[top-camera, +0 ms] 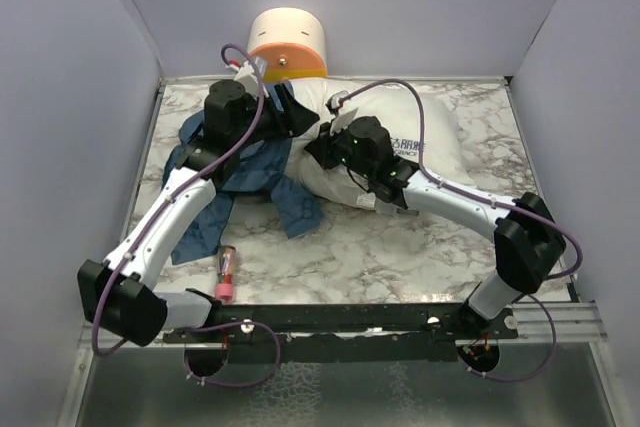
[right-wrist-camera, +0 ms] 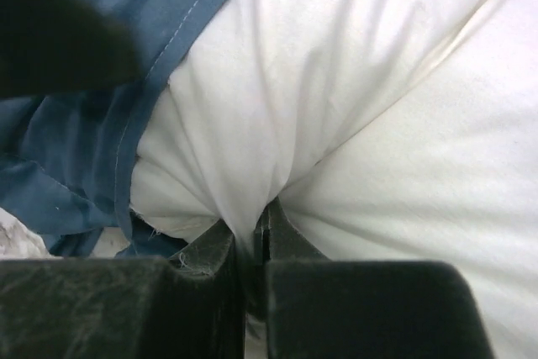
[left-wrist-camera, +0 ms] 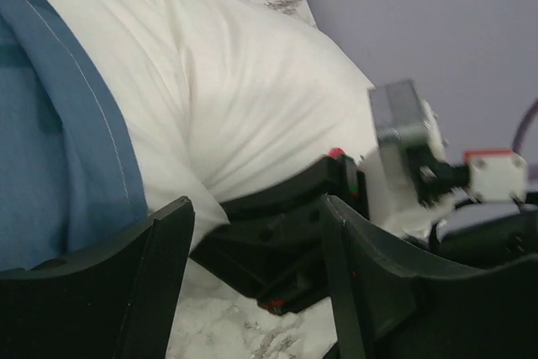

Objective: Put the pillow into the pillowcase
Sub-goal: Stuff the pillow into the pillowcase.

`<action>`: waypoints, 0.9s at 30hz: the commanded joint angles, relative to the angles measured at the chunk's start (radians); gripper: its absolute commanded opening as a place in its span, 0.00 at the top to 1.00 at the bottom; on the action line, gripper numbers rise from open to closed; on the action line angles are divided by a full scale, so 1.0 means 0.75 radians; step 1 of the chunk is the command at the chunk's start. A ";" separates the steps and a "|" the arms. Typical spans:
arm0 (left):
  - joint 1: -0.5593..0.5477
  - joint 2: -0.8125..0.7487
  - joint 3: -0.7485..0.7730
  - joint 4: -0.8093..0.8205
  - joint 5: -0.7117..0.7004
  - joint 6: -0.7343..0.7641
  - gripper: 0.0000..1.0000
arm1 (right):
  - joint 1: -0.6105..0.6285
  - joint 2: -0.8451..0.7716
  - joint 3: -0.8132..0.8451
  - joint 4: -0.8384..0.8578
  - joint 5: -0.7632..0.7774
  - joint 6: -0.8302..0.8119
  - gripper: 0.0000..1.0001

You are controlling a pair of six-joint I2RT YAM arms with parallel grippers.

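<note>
Left jaws apart, empty | right jaws pinching the one pillow (right-wrist-camera: 378,124) | one pillowcase (right-wrist-camera: 76,166) touching it

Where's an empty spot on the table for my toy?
The biggest bare patch of the marble table is at the front, between the pillow and the black rail, right of the pink tube. A small strip lies right of the pillow. The back left is crowded: pillowcase, left arm.
</note>
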 commanded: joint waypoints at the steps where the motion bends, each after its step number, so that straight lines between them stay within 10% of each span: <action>1: -0.003 -0.259 -0.024 -0.147 -0.119 0.028 0.35 | -0.022 0.093 0.163 0.093 0.054 0.138 0.99; 14: -0.001 -0.797 -0.712 -0.221 -0.251 -0.170 0.31 | -0.032 0.211 0.327 0.028 -0.017 0.147 0.99; 27: -0.001 -0.498 -0.986 0.477 -0.446 0.114 0.19 | -0.034 0.212 0.336 0.002 -0.053 0.169 0.99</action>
